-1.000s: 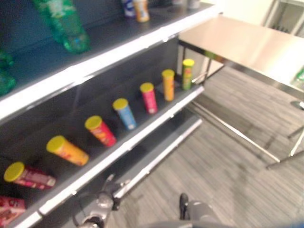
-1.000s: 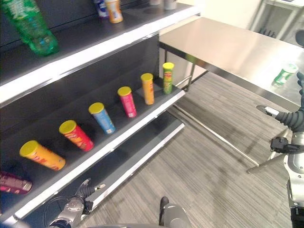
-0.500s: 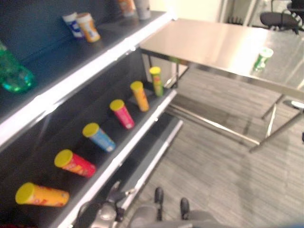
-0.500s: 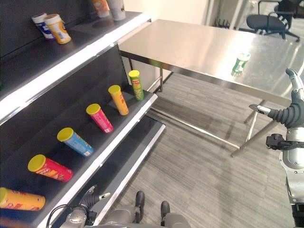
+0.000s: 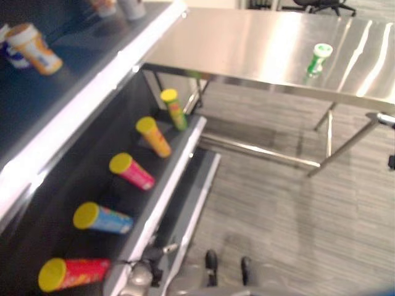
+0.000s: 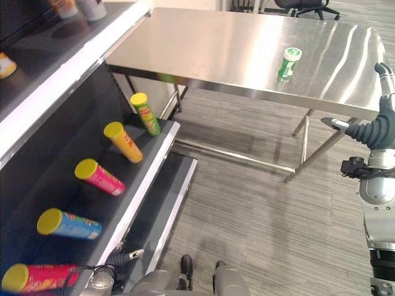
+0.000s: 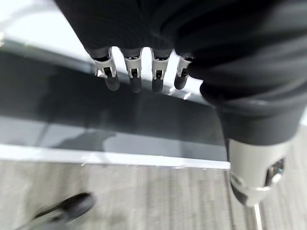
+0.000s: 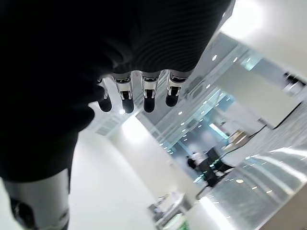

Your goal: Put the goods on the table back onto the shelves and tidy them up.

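Shelves (image 6: 145, 185): I see a row of yellow-capped tubes (image 6: 123, 142) standing in place; this part looks finished.
Table (image 6: 203, 52): one green bottle (image 6: 287, 62) stands on it, which I judge to be the only item left.
Right hand (image 6: 378, 126): raised beside the table, fingers relaxed, empty.
Left hand (image 7: 139, 72): low by the bottom shelf, fingers straight, empty.

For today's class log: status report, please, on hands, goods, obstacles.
Both robot hands open, left, right. Green can upright on steel table, untouched. Nothing in the way.
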You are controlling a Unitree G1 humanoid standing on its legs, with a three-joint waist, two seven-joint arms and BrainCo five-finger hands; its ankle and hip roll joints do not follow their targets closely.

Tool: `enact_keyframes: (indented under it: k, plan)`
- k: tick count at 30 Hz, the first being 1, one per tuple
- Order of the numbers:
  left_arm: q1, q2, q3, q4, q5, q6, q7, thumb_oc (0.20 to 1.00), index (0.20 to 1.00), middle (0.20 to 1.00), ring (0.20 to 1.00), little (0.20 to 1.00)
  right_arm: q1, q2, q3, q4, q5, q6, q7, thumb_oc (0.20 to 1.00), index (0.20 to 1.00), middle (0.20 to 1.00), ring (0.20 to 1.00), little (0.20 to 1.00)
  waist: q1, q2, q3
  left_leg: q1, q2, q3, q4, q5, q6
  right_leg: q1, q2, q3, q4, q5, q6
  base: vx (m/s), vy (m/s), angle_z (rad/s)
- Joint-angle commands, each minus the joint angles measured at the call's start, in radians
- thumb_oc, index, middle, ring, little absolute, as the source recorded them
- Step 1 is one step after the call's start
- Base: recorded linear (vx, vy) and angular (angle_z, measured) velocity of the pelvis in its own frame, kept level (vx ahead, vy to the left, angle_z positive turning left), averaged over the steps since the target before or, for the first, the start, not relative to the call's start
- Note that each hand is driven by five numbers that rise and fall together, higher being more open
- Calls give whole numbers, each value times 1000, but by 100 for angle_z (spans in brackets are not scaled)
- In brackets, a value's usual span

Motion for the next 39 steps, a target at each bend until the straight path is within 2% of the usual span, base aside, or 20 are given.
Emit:
enact_keyframes:
  k: [1, 2, 4, 6, 8, 10, 15, 18, 19, 22, 23, 24, 26, 27, 28, 29, 33, 34, 37, 39]
  plan:
    - [-6, 52, 14, -6, -35, -13, 21, 1000, 1000, 1000, 1000, 1000, -83, -5, 17, 1, -4, -21, -39, 1000, 1000, 1000, 1000, 1000, 44, -9, -26, -30, 69, -79, 22, -50, -104, 110, -165, -70, 44, 106, 47, 248, -113, -2]
    - [-4, 60, 17, -16, -40, -17, 23, 1000, 1000, 1000, 1000, 1000, -93, -20, 23, 1, -3, -18, -27, 1000, 1000, 1000, 1000, 1000, 50, -9, -38, -9, 89, -80, 7, -68, -114, 72, -197, -156, -67, 58, 44, 199, -104, -5]
    - [0, 61, 12, -14, -39, -21, 22, 1000, 1000, 1000, 1000, 1000, -99, -33, 23, 5, 10, -23, -24, 1000, 1000, 1000, 1000, 1000, 41, -10, -45, 9, 93, -85, -3, -79, -118, 50, -183, -191, -136, 58, 49, 257, -116, -36]
    - [-2, 59, 4, 2, -32, -20, 19, 1000, 1000, 1000, 1000, 1000, -107, -54, 26, 19, 43, -28, -23, 1000, 1000, 1000, 1000, 1000, 13, -31, -41, 71, 76, -103, -24, -116, -125, -23, -114, -217, -361, 109, 79, 302, -145, -50]
    - [-2, 58, 4, 3, -31, -21, 19, 1000, 1000, 1000, 1000, 1000, -107, -55, 27, 20, 44, -28, -23, 1000, 1000, 1000, 1000, 1000, 10, -25, -38, 77, 82, -106, -26, -119, -126, -8, -109, -223, -376, 114, 78, 145, -55, 8]
    - [-18, 47, 18, 44, -14, -17, 20, 1000, 1000, 1000, 1000, 1000, -103, -64, 17, 26, 56, -31, -34, 1000, 1000, 1000, 1000, 1000, -13, -42, -25, 139, 64, -142, -35, -153, -136, -60, -50, -242, -545, 180, 109, 343, -166, 45]
    - [-25, 41, 12, 58, -7, -20, 18, 1000, 1000, 1000, 1000, 1000, -89, -71, 5, 39, 70, -25, -36, 1000, 1000, 1000, 1000, 1000, -26, -48, -28, 183, 67, -199, -31, -184, -154, -54, -61, -222, -538, 223, 117, 219, -176, 24]
    - [-21, 37, -8, 67, 10, -19, 15, 1000, 1000, 1000, 1000, 1000, -84, -95, 0, 61, 73, -17, -24, 1000, 1000, 1000, 1000, 1000, -33, -46, -55, 212, 100, -208, -20, -209, -180, -28, -82, -229, -516, 231, 92, 271, -284, 32]
    - [-18, 36, -12, 68, 9, -18, 12, 1000, 1000, 1000, 1000, 1000, -77, -103, -2, 68, 90, -9, -6, 1000, 1000, 1000, 1000, 1000, -39, -33, -73, 222, 142, -206, 0, -186, -212, -22, -87, -249, -487, 212, 78, 294, -354, 19]
    - [-3, 27, -33, 62, 13, -23, -1, 1000, 1000, 1000, 1000, 1000, -116, -127, 39, 99, 128, -14, 25, 1000, 1000, 1000, 1000, 1000, -39, -8, -94, 198, 196, -211, 92, -48, -265, 27, -72, -285, -473, 166, 44, 229, -276, 29]
    - [5, 28, -35, 58, 18, -21, -7, 1000, 1000, 1000, 1000, 1000, -120, -133, 46, 98, 138, -15, 39, 1000, 1000, 1000, 1000, 1000, -38, -3, -99, 189, 210, -205, 136, 7, -277, 54, -64, -291, -477, 148, 31, 254, -332, 14]
    - [17, 36, -37, 40, 10, -16, -12, 1000, 1000, 1000, 1000, 1000, -132, -146, 66, 97, 153, -17, 53, 1000, 1000, 1000, 1000, 1000, -26, -12, -90, 141, 217, -213, 293, 113, -272, 93, -56, -280, -473, 118, 5, 178, -243, 13]
    - [25, 41, -38, 28, 7, -13, -17, 1000, 1000, 1000, 1000, 1000, -141, -155, 75, 99, 160, -14, 56, 1000, 1000, 1000, 1000, 1000, -20, -26, -76, 90, 202, -225, 406, 144, -257, 112, -56, -264, -465, 104, -10, 119, -194, 17]
    - [25, 41, -38, 28, 7, -12, -17, 1000, 1000, 1000, 1000, 1000, -142, -155, 75, 100, 160, -14, 56, 1000, 1000, 1000, 1000, 1000, -21, -26, -77, 88, 202, -226, 408, 144, -257, 111, -56, -265, -465, 104, -10, 159, -244, -4]
    - [33, 45, -52, 14, 7, -8, -19, 1000, 1000, 1000, 1000, 1000, -188, -162, 115, 120, 169, -10, 52, 1000, 1000, 1000, 1000, 1000, -2, -44, -51, 15, 173, -227, 560, 144, -227, 139, -60, -226, -462, 90, -30, 144, -191, -6]
    - [38, 51, -63, 7, 13, -7, -18, 1000, 1000, 1000, 1000, 1000, -209, -165, 137, 136, 171, -3, 45, 1000, 1000, 1000, 1000, 1000, 9, -50, -42, -17, 164, -220, 584, 122, -218, 147, -67, -216, -462, 85, -35, 214, -201, -23]
    - [50, 42, -73, -19, 2, -10, -32, 1000, 1000, 1000, 1000, 1000, -247, -194, 160, 145, 179, 4, 50, 1000, 1000, 1000, 1000, 1000, 31, -26, -44, -36, 155, -219, 429, 54, -207, 187, -58, -181, -467, 59, -27, 251, -24, -44]
    - [47, 41, -83, -25, -1, -15, -29, 1000, 1000, 1000, 1000, 1000, -255, -205, 168, 148, 171, -1, 47, 1000, 1000, 1000, 1000, 1000, 46, -17, -47, -93, 145, -218, 261, 4, -225, 213, -60, -181, -480, 42, -13, 224, -9, 0]
    - [42, 46, -97, -35, -3, -20, -26, 1000, 1000, 1000, 1000, 1000, -282, -204, 190, 152, 167, -7, 37, 1000, 1000, 1000, 1000, 1000, 63, -10, -44, -124, 131, -243, 91, 26, -247, 243, -53, -167, -485, 17, -8, 240, 0, 15]
    - [35, 50, -103, -45, -8, -22, -24, 1000, 1000, 1000, 1000, 1000, -315, -181, 222, 146, 156, -6, 31, 1000, 1000, 1000, 1000, 1000, 76, 3, -40, -177, 119, -316, -16, 63, -266, 291, -38, -127, -481, -18, 1, 408, 57, -19]
